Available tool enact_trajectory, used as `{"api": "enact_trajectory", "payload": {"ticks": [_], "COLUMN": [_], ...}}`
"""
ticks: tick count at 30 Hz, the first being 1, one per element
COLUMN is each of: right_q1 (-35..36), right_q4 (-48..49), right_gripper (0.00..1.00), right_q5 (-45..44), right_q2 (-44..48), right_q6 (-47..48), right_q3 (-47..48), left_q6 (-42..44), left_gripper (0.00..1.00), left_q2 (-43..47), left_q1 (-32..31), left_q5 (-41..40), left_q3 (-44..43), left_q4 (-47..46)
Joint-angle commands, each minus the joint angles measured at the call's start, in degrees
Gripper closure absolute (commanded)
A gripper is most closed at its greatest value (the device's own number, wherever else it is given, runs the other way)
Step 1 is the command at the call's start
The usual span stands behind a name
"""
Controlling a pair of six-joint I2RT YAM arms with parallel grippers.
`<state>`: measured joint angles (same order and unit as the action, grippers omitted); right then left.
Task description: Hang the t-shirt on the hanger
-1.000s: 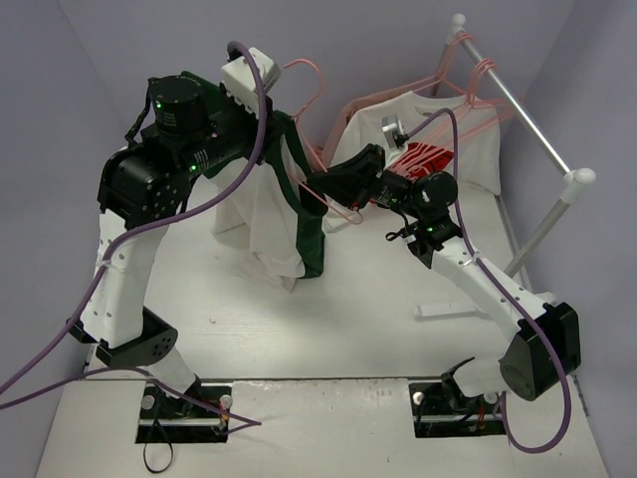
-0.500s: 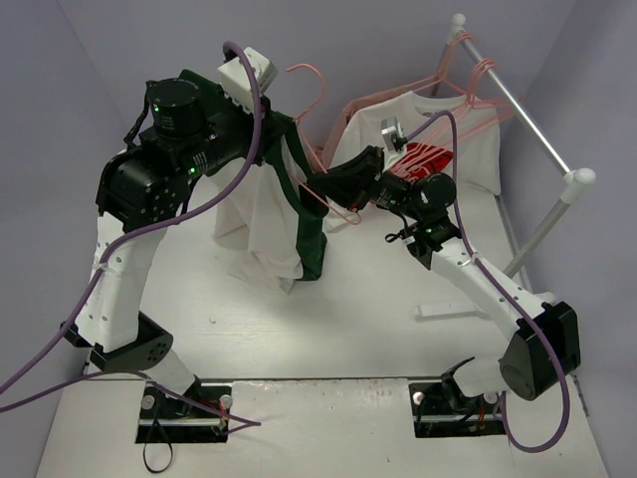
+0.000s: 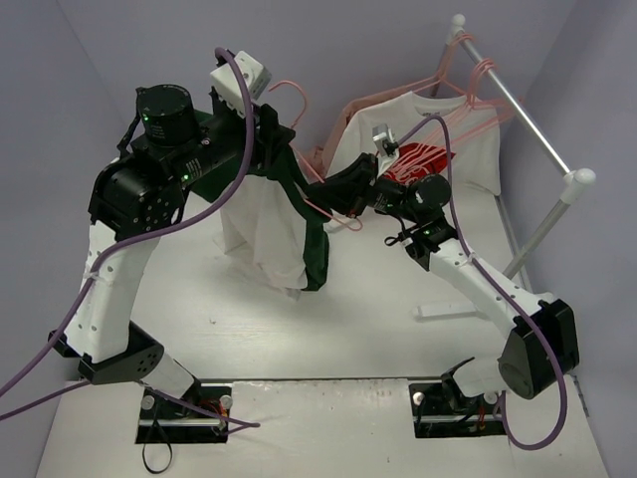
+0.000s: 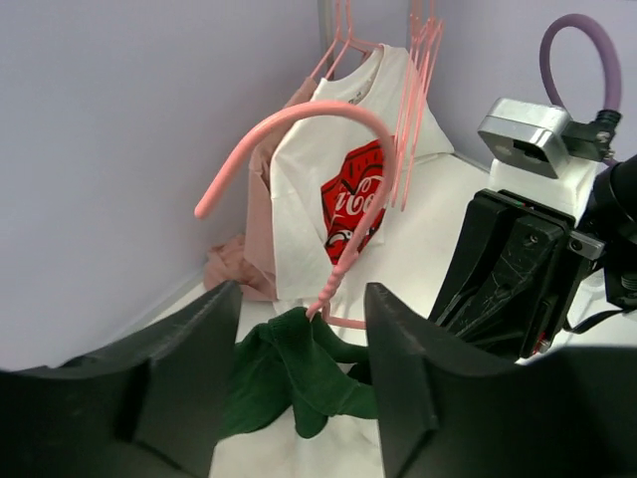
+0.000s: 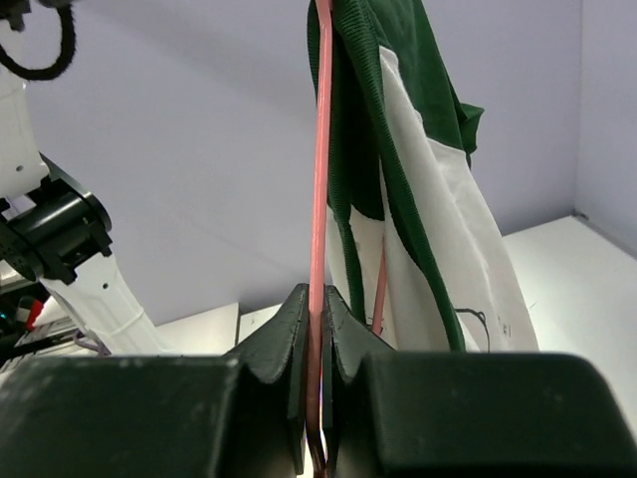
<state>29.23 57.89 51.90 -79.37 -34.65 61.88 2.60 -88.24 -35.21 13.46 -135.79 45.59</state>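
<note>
The left gripper [image 4: 304,296] was raised above the table [image 3: 348,334], its jaws partly closed with a bunch of dark green cloth from the t-shirt [image 3: 264,224] just beyond their tips. The neck of the hanger [image 4: 299,118] rose out of that cloth, its hook curving up and to the left. The t-shirt hung off the table from this point, white body down, green panels along its edge. The right gripper [image 5: 320,296] was clamped narrowly on a pink arm of the hanger, which ran straight up from the jaws with the t-shirt draped against it. Behind, a white shirt with a red logo [image 3: 468,149] hung on the rail [image 3: 518,105] beside a pale pink garment [image 4: 234,264].
</note>
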Motion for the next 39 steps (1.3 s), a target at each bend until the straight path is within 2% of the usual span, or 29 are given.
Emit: {"api": "enact_trajectory", "payload": {"ticks": [1, 7, 12, 17, 23, 32, 36, 37, 39], "right_q1": [-0.1, -0.4, -0.5, -0.5, -0.5, -0.5, -0.5, -0.4, -0.4], "right_q4": [6.7, 6.7, 6.6, 6.4, 5.6, 4.5, 4.4, 4.3, 4.2], "right_gripper": [1.0, 1.0, 1.0, 1.0, 1.0, 1.0, 1.0, 1.0, 1.0], "right_q5": [0.7, 1.2, 3.0, 5.2, 7.3, 8.9, 9.8, 10.0, 10.6], "right_q2": [0.7, 0.6, 0.4, 0.4, 0.8, 1.1, 0.9, 0.7, 0.3], "right_q6": [0.5, -0.1, -0.6, -1.0, -1.6, -1.6, -1.7, -1.6, -1.8], "right_q3": [1.1, 1.1, 1.3, 0.6, 0.5, 0.8, 1.1, 1.3, 1.8], "left_q6": [3.5, 11.9, 19.0, 24.0, 27.2, 29.4, 31.2, 31.3, 31.5], "left_gripper": [0.48, 0.45, 0.44, 0.44, 0.44, 0.45, 0.55, 0.66, 0.74], "left_q2": [3.7, 8.5, 9.7, 8.2, 6.2, 5.2, 5.9, 6.0, 6.1], "left_q1": [-0.5, 0.3, 3.3, 9.6, 14.9, 19.4, 21.0, 21.1, 21.4], "left_q5": [0.1, -4.5, -2.4, 8.5, 20.2, 33.3, 37.7, 38.4, 40.0], "left_q3": [0.8, 5.6, 8.3, 8.5, 9.8, 12.7, 15.8, 16.4, 17.1], "left_q4": [-6.1, -5.5, 0.6, 5.3, 6.4, 8.1, 8.5, 8.4, 8.5]}}
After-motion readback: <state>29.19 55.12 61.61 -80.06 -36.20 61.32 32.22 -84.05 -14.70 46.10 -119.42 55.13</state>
